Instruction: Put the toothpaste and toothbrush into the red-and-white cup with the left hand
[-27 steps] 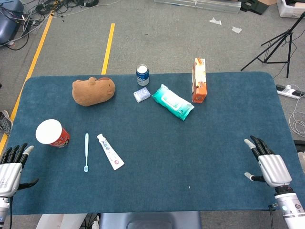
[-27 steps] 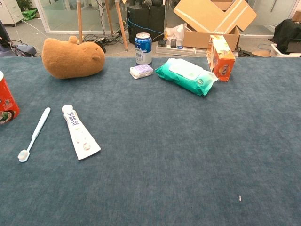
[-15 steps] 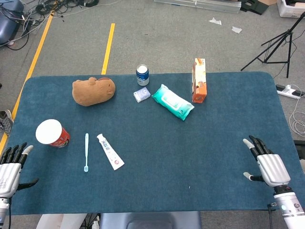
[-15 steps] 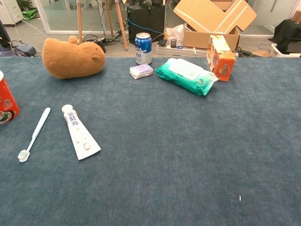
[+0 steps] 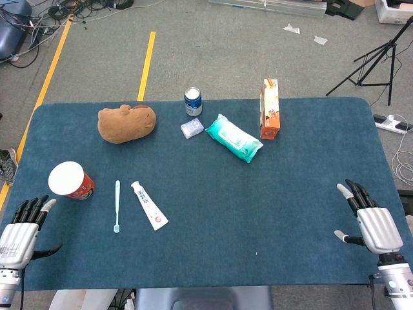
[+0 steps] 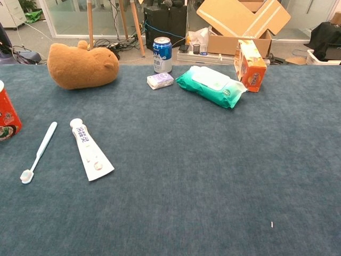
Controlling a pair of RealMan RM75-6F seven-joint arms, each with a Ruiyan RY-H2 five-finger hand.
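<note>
Toothpaste (image 5: 149, 205) and toothbrush (image 5: 117, 206) lie flat, to the right of the left hand (image 5: 19, 231)'s spread, empty fingers (image 5: 33, 208); grabbing could knock the cup (image 5: 70, 180).

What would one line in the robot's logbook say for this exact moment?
left hand: open, near table edge | right hand: open | toothbrush, toothpaste: lying beside cup | cup: upright, nothing in it
</note>
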